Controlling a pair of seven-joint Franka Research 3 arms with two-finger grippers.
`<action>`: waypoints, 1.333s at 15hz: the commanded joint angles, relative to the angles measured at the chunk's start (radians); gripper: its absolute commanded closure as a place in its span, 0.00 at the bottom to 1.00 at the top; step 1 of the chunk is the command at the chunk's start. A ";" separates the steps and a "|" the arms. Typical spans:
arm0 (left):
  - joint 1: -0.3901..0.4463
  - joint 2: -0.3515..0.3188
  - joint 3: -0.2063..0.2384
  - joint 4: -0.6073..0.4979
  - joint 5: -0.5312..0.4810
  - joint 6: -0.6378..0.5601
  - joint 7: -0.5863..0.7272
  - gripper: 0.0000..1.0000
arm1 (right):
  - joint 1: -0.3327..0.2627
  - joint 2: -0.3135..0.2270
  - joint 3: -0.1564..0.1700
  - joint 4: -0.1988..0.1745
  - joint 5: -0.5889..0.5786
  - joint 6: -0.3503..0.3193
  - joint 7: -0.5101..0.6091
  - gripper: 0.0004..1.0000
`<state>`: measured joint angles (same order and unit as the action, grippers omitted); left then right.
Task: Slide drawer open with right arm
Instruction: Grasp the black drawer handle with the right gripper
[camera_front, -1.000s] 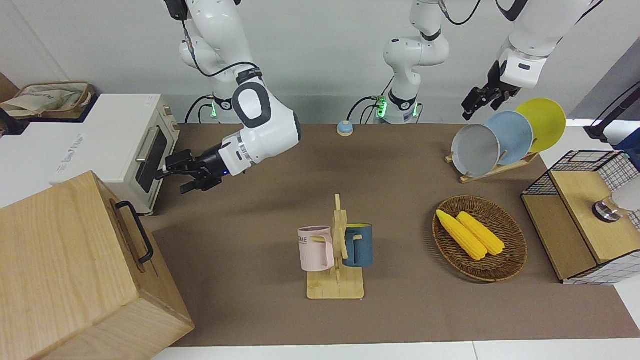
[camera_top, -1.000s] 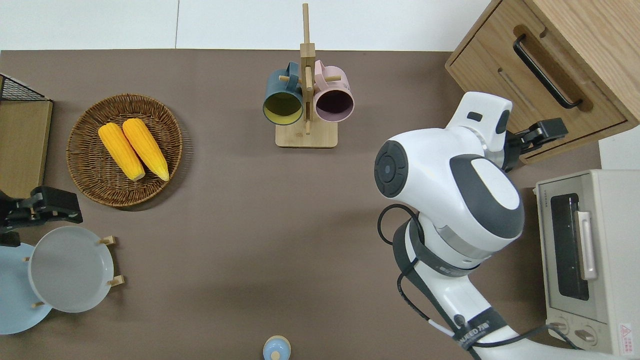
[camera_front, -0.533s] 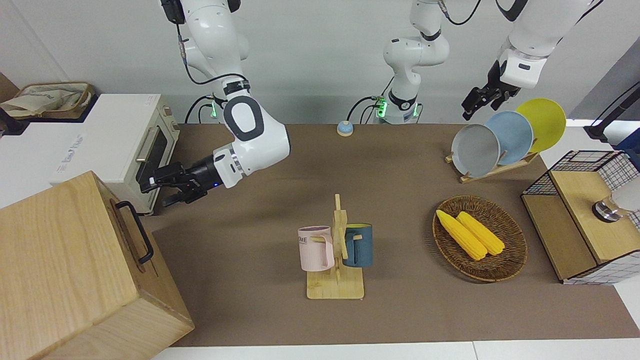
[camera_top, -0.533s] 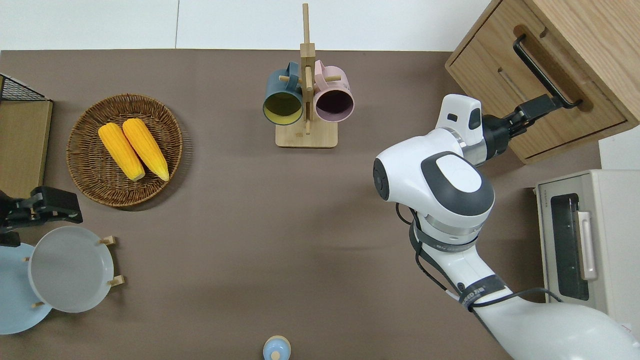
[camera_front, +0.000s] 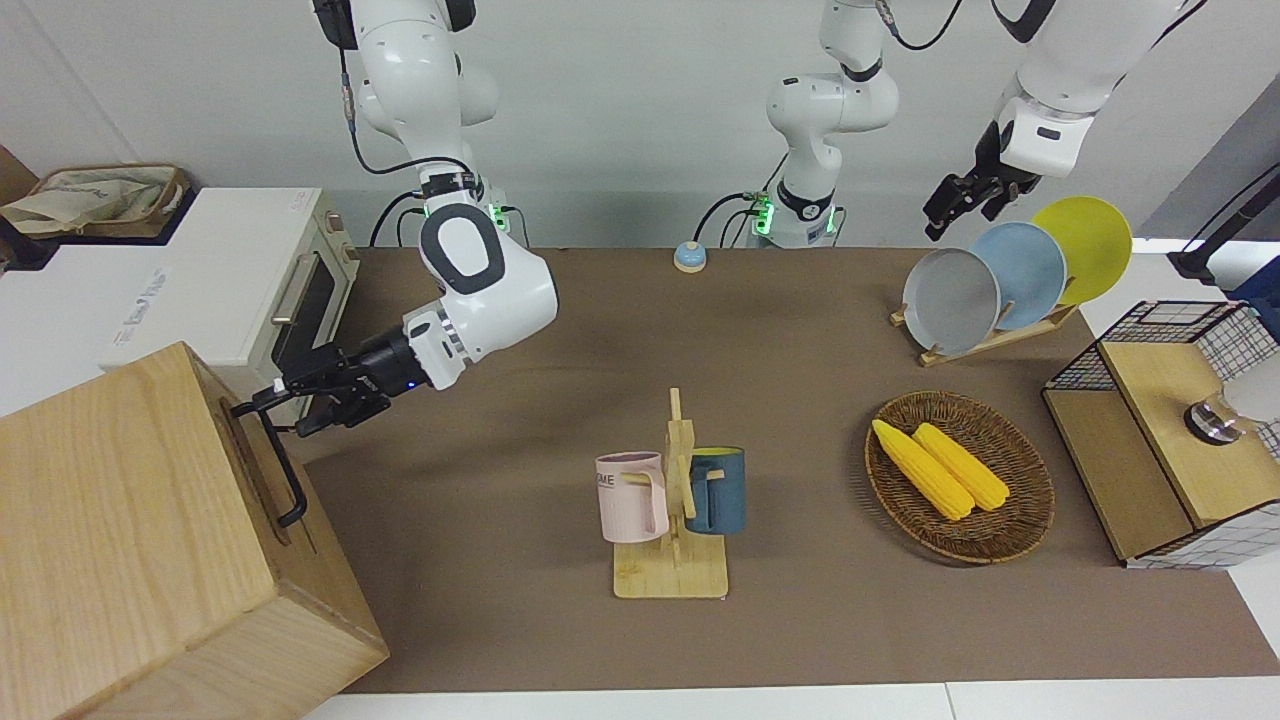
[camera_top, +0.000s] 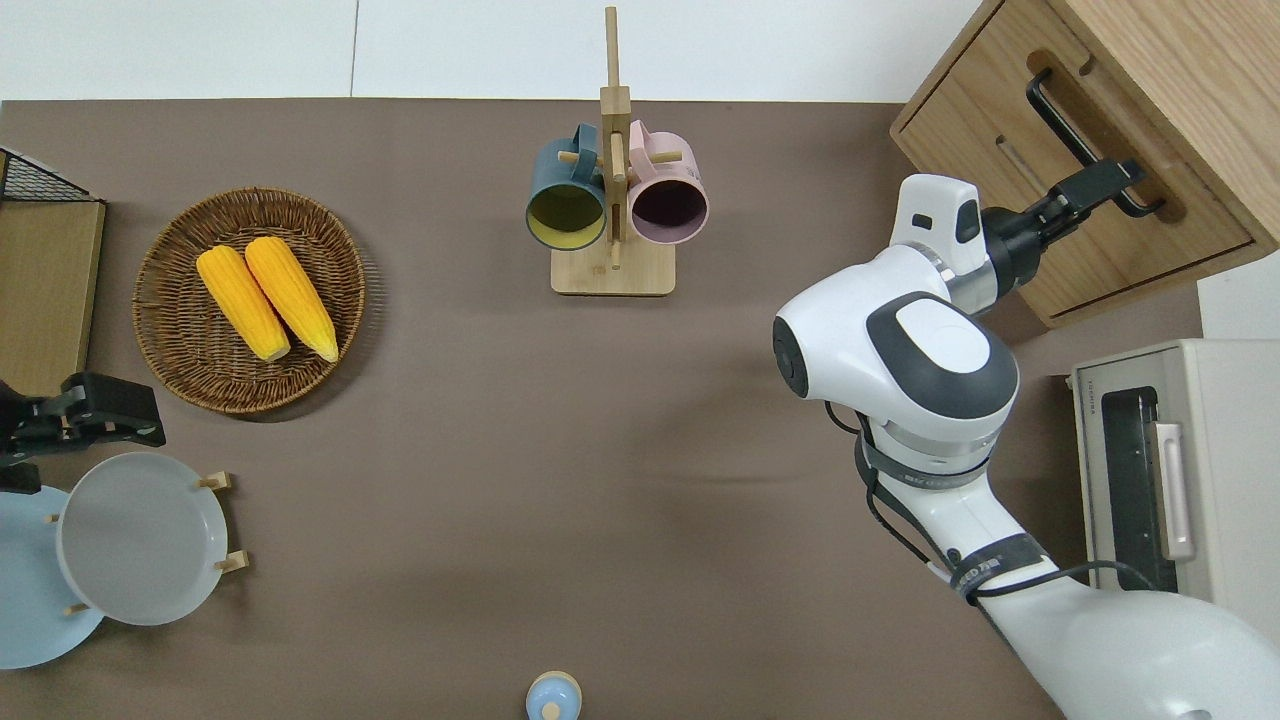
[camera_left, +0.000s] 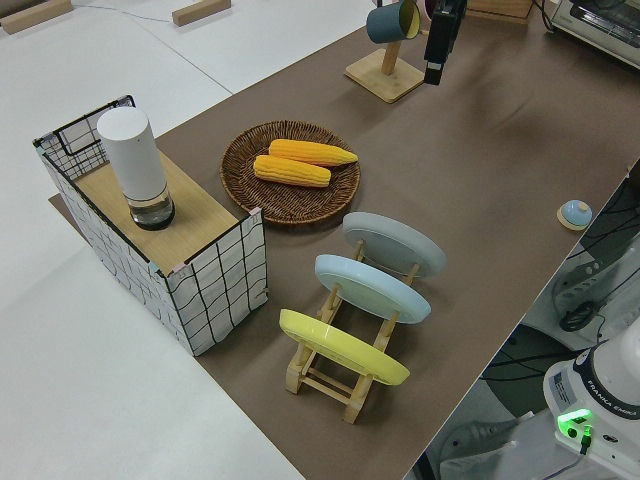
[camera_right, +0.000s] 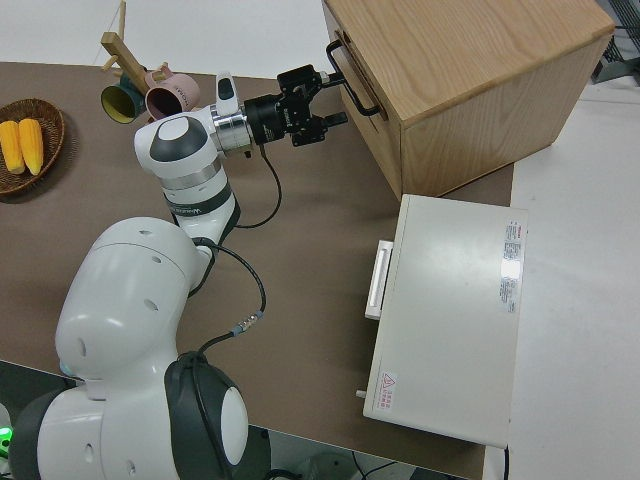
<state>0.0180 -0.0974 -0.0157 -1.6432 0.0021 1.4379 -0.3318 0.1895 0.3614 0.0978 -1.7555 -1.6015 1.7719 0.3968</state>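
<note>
The right arm's black two-finger gripper has its spread jaws straddling the black metal bar handle of the shut pale-wood drawer; the left arm is parked.

A brown-topped table carries everything here. At the right arm's end stand a pale wooden cabinet and, nearer to the robots, a white toaster oven. Mid-table stands a wooden mug stand hung with a pink and a blue mug. Toward the left arm's end lie a wicker basket of two corn cobs, a wooden plate rack with grey, blue and yellow plates, and a black wire-grid box. A small blue knob sits at the edge nearest the robots.
</note>
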 joint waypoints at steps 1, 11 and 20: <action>-0.004 -0.008 0.005 0.000 -0.004 -0.002 0.010 0.01 | -0.021 0.013 0.007 0.007 -0.054 0.044 0.023 0.13; -0.004 -0.008 0.005 0.000 -0.004 -0.002 0.010 0.01 | -0.028 0.028 -0.021 0.024 -0.081 0.089 0.092 0.50; -0.004 -0.008 0.005 0.000 -0.004 -0.002 0.010 0.01 | -0.012 0.030 -0.020 0.044 -0.032 0.072 0.103 1.00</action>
<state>0.0180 -0.0974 -0.0158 -1.6432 0.0021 1.4379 -0.3318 0.1768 0.3821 0.0698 -1.7466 -1.6517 1.8486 0.5202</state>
